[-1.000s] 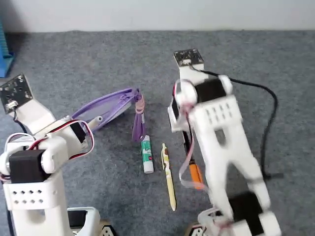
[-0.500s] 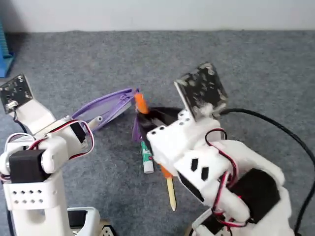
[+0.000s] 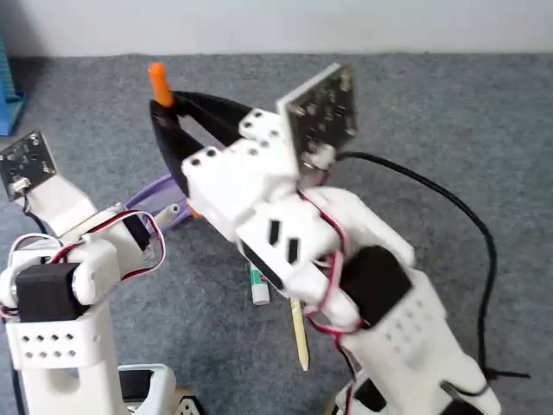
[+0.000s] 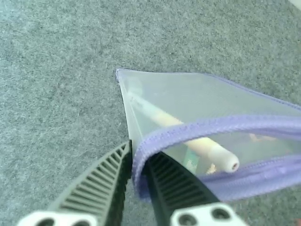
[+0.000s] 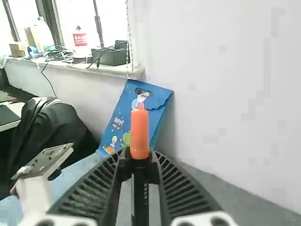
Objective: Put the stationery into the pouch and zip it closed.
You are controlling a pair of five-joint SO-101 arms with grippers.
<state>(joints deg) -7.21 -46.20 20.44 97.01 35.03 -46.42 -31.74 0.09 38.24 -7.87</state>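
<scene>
left jaws: closed on the purple zip edge of the pouch (image 4: pixel 202 108), near its corner. the pouch is clear with purple trim, and its mouth stands open. a cream pen (image 4: pixel 188 136) lies inside it, together with other items too blurred to identify. in the high view the pouch (image 3: pixel 147 192) lies on the grey counter (image 3: pixel 449 112) at about 9 o'clock from the frame centre, partly hidden by both arms.

right jaws: closed on the black barrel of a marker (image 5: pixel 139 134), with the orange cap projecting past the tips. in the high view the marker (image 3: pixel 156 83) is held clear of the counter, with the cap pointing toward 11 o'clock, beyond the pouch.

on the counter, at about 6 o'clock from the frame centre: a glue stick (image 3: pixel 258 285) and, just beside it, a yellow pen (image 3: pixel 299 333). the right arm (image 3: pixel 346 259) covers the upper end of each. both lie outside the pouch.
</scene>
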